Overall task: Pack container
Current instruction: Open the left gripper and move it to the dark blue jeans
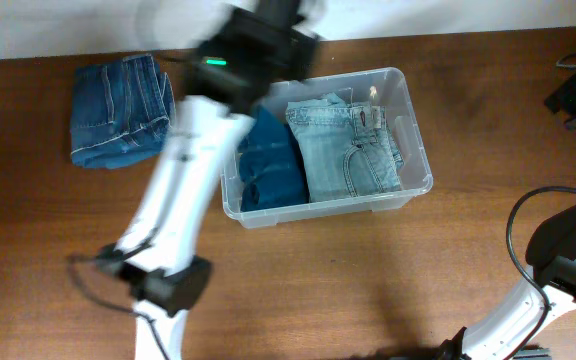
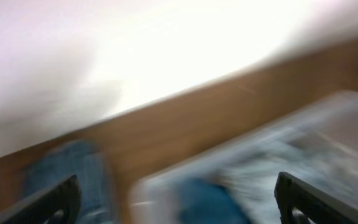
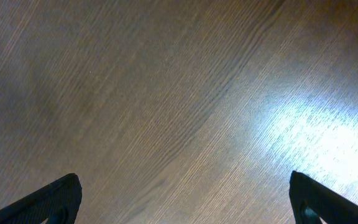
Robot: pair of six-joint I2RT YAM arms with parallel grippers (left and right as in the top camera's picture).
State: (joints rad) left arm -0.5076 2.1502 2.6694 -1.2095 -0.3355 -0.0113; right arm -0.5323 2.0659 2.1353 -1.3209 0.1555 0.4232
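Centre of the table: the container, long axis left to right, dark jeans and light jeans side by side inside. Above its far-left corner, blurred, the left gripper, spread wide and grasping nothing. Just left of the container lie folded jeans — probably next, and a leftward reach for the nearer left arm. Far right, the right gripper — agape, empty.

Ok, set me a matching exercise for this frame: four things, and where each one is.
Things:
1. light blue jeans
2. dark blue jeans
3. folded denim
4. right gripper

Places:
A. on the table, left of the container
B. open, over bare wood
C. right half of the container
D. left half of the container

Pairs: 1-C, 2-D, 3-A, 4-B
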